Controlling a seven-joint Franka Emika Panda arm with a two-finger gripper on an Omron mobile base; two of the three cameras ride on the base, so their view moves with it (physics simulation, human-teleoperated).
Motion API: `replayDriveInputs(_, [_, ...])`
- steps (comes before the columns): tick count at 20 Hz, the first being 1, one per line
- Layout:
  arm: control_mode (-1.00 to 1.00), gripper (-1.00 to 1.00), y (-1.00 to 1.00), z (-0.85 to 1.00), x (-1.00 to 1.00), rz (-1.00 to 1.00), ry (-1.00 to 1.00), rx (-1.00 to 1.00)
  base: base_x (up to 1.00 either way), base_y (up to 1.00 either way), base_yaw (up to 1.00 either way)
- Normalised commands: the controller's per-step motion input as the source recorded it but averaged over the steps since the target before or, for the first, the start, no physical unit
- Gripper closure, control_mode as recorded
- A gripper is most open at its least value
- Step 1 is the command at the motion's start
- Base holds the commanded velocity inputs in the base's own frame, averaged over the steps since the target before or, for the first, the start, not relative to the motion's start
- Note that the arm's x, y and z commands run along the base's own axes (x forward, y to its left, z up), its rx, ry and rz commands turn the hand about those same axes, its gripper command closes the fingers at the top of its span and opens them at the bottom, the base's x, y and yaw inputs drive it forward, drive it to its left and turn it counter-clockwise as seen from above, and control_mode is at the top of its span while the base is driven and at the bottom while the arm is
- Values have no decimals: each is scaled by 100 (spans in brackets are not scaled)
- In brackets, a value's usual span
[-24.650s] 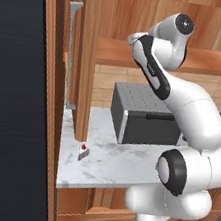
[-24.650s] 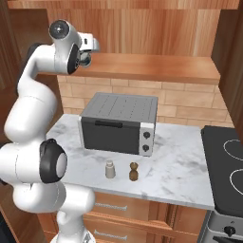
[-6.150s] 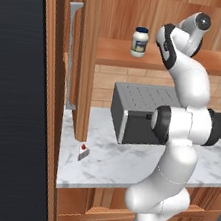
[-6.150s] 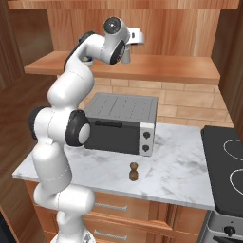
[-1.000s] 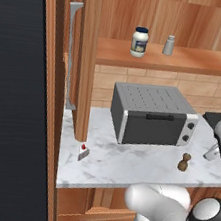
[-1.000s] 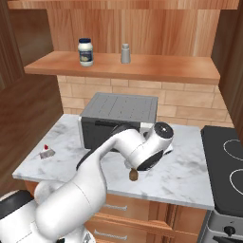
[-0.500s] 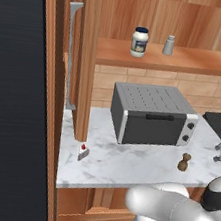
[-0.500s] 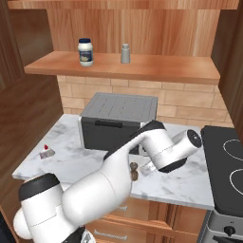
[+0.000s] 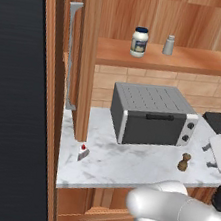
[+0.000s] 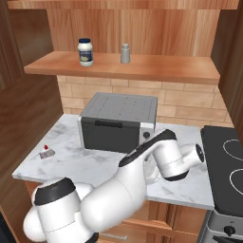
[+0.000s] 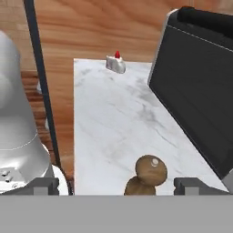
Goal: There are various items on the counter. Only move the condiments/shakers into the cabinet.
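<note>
The brown pepper mill [image 9: 184,162] stands on the marbled counter [image 9: 124,165] in front of the toaster oven. My gripper [image 9: 212,148] hovers just right of it, open. In the hand view the pepper mill [image 11: 148,175] sits low between the two wide-apart fingertips [image 11: 195,184] of the gripper [image 11: 120,185], touching neither. The blue-lidded jar [image 9: 139,41] and the grey shaker [image 9: 169,45] stand on the cabinet shelf [image 9: 191,62]; from the right, the jar [image 10: 85,52] and shaker [image 10: 125,53] show again. My arm hides the mill in the right base view.
A dark grey toaster oven [image 9: 152,114] fills the back of the counter, close beside the mill [image 11: 200,91]. The red-topped white wedge [image 9: 82,151] lies near the counter's left end [image 11: 116,63]. A stove top [image 10: 228,171] borders the counter on the right.
My arm has swung further right along the counter front, and the hand has sunk slightly beside the pepper mill. The jaws stay open. The grey shaker has moved from the counter to the shelf.
</note>
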Motion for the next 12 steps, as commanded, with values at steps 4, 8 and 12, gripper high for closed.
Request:
replayDriveInputs(4, [-100,-100,19,-6,0,10,-4,20,0,0,0])
replayDriveInputs(8, [-100,-100,-1,0,0,0,0,2,0,0,0])
replayDriveInputs(12, [-100,-100,0,-1,0,0,2,0,0,0,0])
